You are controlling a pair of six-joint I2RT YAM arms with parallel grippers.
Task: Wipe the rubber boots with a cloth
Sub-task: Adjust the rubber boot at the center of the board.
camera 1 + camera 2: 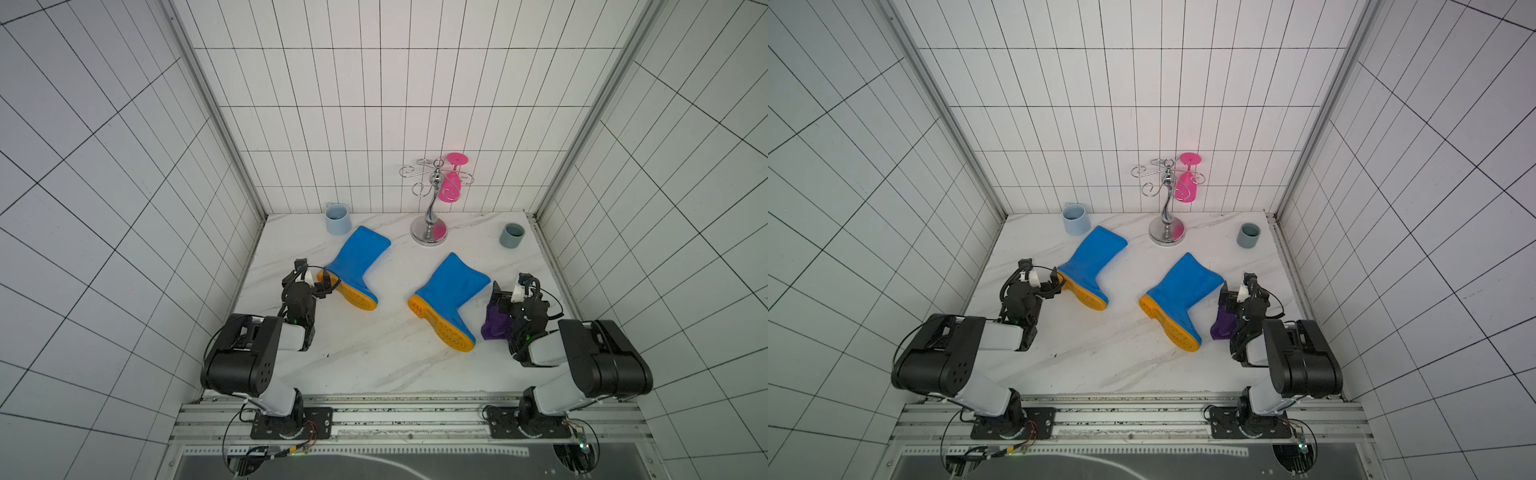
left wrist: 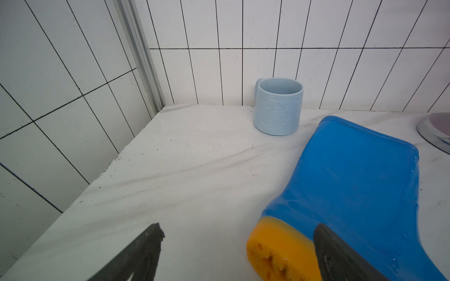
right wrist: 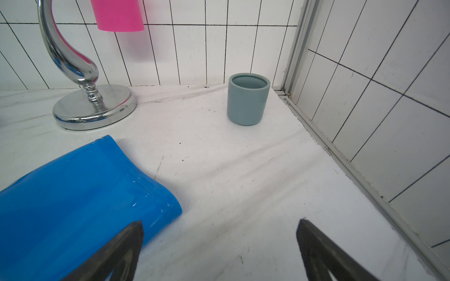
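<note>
Left claw (image 2: 238,230) gapes over seemingly scuffed marble tabletop (image 2: 194,170); tiled walls (image 2: 341,73).

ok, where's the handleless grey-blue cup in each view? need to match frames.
Top view: grey-blue cup upright at the table's back, toward the right arm's side.
Top view: same place.
Left wrist: not in it; the cup there is the light blue mug with a handle.
Right wrist: upright near the corner of the tiled walls.
Shared landmark: chrome stand's round base, in all four views.
</note>
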